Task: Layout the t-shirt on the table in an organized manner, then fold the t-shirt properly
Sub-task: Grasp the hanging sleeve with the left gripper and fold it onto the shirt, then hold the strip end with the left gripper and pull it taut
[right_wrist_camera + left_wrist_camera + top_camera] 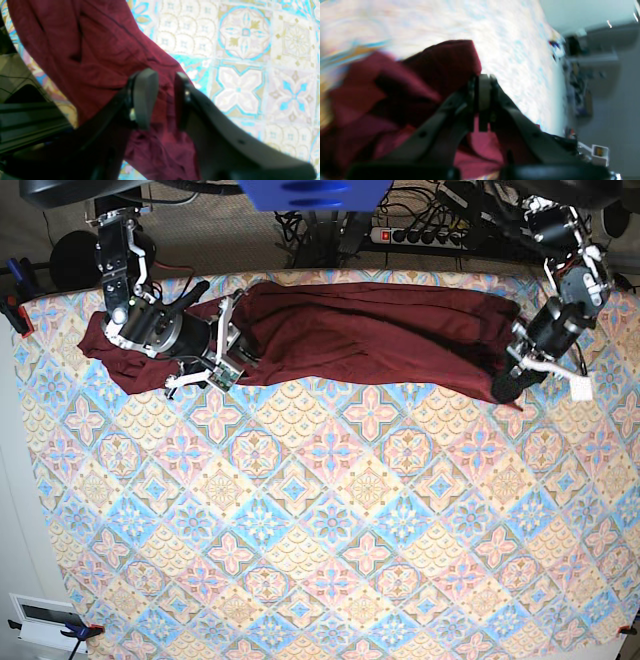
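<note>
Pastel diamond-tiled table [320, 530] carries a dark maroon knit t-shirt [370, 330], bunched lengthwise – left gripper [483, 83] pinches one blurred end, right gripper [166, 97] parted astride cloth.

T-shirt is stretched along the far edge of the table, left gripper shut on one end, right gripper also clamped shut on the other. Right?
Not quite. The right gripper is not clamped shut: the right wrist view shows its jaws standing apart with the t-shirt between them. The left gripper is shut on its end, and the shirt does lie along the table's far edge.
</note>
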`<state>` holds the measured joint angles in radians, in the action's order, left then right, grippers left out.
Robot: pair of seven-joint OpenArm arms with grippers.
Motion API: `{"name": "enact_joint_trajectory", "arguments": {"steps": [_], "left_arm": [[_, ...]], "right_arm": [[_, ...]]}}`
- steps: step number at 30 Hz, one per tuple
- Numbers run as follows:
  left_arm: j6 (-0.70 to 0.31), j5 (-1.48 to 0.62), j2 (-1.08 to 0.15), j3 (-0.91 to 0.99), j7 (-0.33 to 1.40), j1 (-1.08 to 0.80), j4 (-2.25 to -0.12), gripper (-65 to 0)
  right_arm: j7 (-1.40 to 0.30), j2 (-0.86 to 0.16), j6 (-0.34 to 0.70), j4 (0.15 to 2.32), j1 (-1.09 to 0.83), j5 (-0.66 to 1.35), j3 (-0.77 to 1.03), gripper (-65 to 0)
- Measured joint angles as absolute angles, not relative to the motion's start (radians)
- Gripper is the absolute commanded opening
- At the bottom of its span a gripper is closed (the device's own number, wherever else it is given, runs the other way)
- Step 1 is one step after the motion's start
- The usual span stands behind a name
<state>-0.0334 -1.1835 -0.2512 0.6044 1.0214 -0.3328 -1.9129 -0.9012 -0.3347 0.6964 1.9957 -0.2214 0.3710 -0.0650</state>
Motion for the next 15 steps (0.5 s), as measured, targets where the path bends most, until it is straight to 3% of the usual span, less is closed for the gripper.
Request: {"name": "enact_joint_trajectory", "arguments": {"steps": [11,15], "left_arm": [[-0.035,-1.069,-0.268,0.601,1.016,-0.34,-1.734,-64.8],[-0.037,-1.076,-0.296,0.59,1.169,-0.325,-1.71,-61.8]], "right_arm": [[-0.901,-0.335,0.696,1.996,-0.224,0.371,-0.067,-49.6],[-0.898,-0.335,0.696,1.996,-0.224,0.372,-0.069,-49.6]]}}
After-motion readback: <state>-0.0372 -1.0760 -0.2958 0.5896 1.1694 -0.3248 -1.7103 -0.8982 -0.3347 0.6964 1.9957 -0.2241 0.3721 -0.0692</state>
